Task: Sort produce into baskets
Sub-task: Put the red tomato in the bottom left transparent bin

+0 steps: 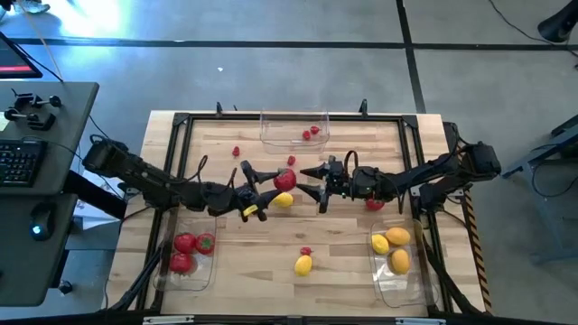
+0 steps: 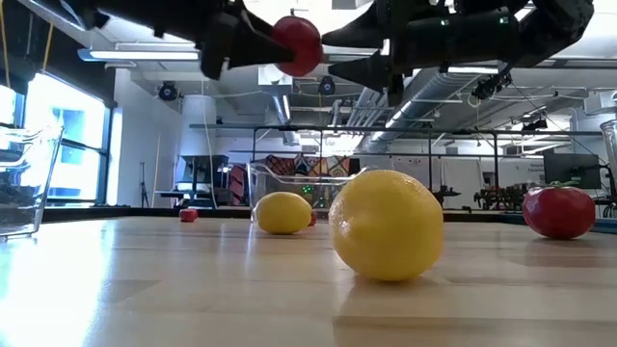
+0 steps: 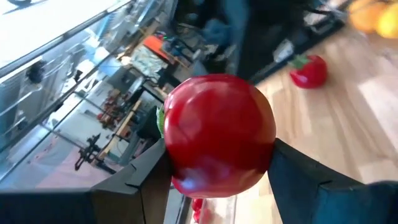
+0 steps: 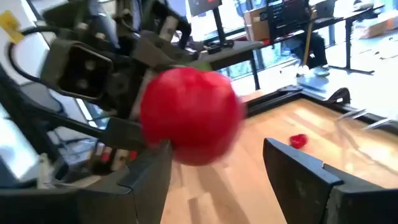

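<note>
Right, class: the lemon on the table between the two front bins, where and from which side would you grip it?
Probably from straight above, closing across the lemon's narrower middle: it lies on its side, with only a small berry close by.

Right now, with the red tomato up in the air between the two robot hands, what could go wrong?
1. The tomato is up off the table, pinched by the left hand, with the right hand open beside it. If the pinch slips, it could drop and roll away.
2. The two hands are almost nose to nose, so they might bump.
3. A lemon lies just beneath, and a falling tomato could knock it.
</note>
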`<act>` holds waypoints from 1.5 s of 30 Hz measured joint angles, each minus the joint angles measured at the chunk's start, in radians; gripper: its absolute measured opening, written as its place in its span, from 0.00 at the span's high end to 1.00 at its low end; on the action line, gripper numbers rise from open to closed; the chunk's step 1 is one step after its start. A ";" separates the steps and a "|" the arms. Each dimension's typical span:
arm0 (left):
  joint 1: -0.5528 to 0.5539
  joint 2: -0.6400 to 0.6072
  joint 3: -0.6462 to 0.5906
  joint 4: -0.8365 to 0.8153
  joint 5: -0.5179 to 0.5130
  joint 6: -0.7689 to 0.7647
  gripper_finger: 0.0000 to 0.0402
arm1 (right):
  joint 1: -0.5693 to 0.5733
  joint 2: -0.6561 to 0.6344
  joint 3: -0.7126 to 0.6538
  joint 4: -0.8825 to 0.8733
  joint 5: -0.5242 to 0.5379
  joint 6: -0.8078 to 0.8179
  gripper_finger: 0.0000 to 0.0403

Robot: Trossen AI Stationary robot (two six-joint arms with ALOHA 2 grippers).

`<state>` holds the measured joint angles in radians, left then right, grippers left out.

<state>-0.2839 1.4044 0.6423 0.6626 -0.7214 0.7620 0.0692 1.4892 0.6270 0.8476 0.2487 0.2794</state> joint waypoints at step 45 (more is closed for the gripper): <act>-0.506 -0.349 0.094 -1.518 0.841 -1.592 0.50 | -0.043 -0.043 0.001 -0.168 0.076 -0.053 0.40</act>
<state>-0.7895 1.0555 0.7366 -0.8552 0.1192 -0.8300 0.0257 1.4464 0.6284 0.6793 0.3244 0.2264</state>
